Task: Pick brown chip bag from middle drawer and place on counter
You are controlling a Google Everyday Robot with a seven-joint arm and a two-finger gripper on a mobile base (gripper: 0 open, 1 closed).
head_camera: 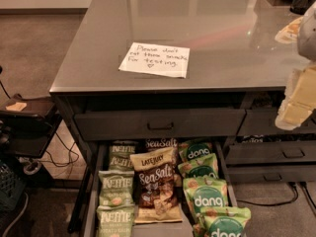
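Observation:
The brown chip bag (155,184), tan-topped and printed "LATE JULY Sea Salt", lies flat in the centre column of the open middle drawer (92,201). Another bag marked "Sea Salt" (161,143) lies behind it, partly under the drawer above. The grey glossy counter (207,23) carries a white handwritten note (155,59). My gripper (298,100) hangs at the right edge of the camera view, over the counter's right front corner, well up and to the right of the brown bag. It holds nothing that I can see.
Green Kettle bags (116,186) fill the drawer's left column and green dang bags (205,197) the right one. A closed drawer front with a slim handle (160,124) sits above. More closed drawers (291,154) are at right. A black stand (27,115), cables and a crate (7,184) are at left.

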